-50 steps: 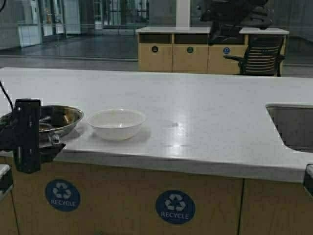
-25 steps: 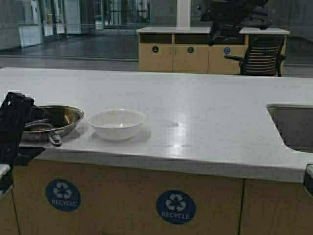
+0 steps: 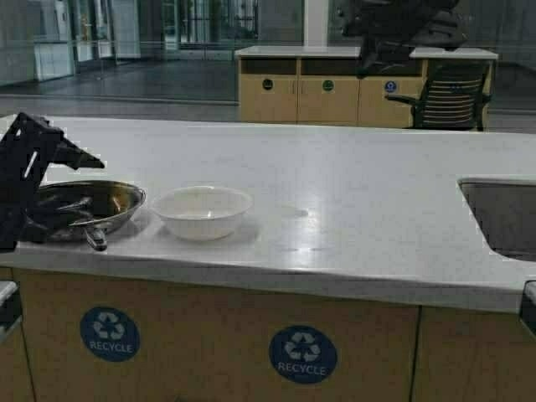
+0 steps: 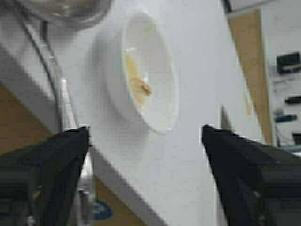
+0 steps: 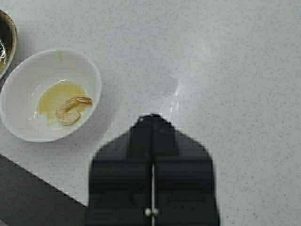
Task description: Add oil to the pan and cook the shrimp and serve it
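Observation:
The steel pan [image 3: 100,203] sits at the counter's left end, its short handle [image 3: 94,239] pointing toward the front edge. Beside it stands a white bowl [image 3: 201,211]. The curled shrimp [image 5: 70,109] lies in that bowl in a thin pool of yellowish liquid. My left gripper [image 3: 59,151] hangs open and tilted over the pan's left side; its wrist view shows the shrimp [image 4: 141,87] in the bowl [image 4: 160,108] and the pan [image 4: 70,12] beyond the open fingers. My right gripper [image 5: 151,120] is shut with nothing in it, above bare counter to the right of the bowl [image 5: 89,75]. The oil is out of view.
A sink [image 3: 502,218] is cut into the counter [image 3: 352,209] at the right. Cabinet fronts with recycle labels [image 3: 301,353] face me below the counter's front edge. Beyond the counter stand more cabinets [image 3: 327,88] and an office chair [image 3: 448,96].
My left gripper has risen from in front of the counter edge to above the pan's left side, tilting as it went. Pan and bowl stay put.

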You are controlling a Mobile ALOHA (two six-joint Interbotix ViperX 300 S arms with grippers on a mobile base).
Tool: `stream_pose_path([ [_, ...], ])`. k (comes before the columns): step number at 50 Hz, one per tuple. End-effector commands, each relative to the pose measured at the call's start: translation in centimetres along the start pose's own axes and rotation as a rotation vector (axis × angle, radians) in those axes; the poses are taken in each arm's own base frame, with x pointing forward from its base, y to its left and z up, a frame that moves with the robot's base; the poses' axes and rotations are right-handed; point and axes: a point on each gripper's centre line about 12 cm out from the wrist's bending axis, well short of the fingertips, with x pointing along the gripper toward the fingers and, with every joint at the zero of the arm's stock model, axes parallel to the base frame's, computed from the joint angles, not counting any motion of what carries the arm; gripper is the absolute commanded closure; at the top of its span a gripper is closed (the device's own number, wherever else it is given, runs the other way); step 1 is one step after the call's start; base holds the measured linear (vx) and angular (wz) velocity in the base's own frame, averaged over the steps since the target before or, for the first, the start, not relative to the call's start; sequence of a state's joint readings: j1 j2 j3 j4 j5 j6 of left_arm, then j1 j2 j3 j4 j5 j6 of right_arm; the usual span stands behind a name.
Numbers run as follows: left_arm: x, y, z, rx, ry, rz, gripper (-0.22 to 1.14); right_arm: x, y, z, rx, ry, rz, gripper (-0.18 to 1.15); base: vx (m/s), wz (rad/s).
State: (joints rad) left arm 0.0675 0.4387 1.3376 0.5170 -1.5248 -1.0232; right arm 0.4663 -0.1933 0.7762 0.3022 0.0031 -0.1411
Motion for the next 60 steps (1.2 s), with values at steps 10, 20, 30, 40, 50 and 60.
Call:
stream_pose_path([
  [10, -0.4, -3.7, 1.9, 0.134, -0.023, -0.068, 0.06, -0.5, 0.2, 1.2, 0.001, -0.036, 0.007, 0.91, 0.0, 0.0],
  [20, -0.2, -6.9, 3.7, 0.251, -0.016, -0.103, 0.58, -0.5, 0.2, 1.2, 0.001, -0.036, 0.007, 0.91, 0.0, 0.0],
  [30, -0.5, -11.4, 6.4, 0.378, -0.044, -0.122, 0.92, -0.6, 0.2, 1.2, 0.001, -0.039, 0.007, 0.91, 0.0, 0.0],
  [40, -2.0, -14.6, 8.5, 0.699, -0.052, 0.125, 0.87, -0.7, 0.2, 1.2, 0.001, -0.041, 0.007, 0.91, 0.0, 0.0],
  [50, -2.6, -16.4, 8.9, 0.833, -0.061, 0.199, 0.87, -0.7, 0.2, 1.2, 0.001, -0.039, 0.007, 0.91, 0.0, 0.0],
  [60, -2.0, -15.3, 8.4, 0.857, -0.012, 0.214, 0.87, -0.7, 0.3, 0.9, -0.001, -0.018, 0.01, 0.91, 0.0, 0.0],
])
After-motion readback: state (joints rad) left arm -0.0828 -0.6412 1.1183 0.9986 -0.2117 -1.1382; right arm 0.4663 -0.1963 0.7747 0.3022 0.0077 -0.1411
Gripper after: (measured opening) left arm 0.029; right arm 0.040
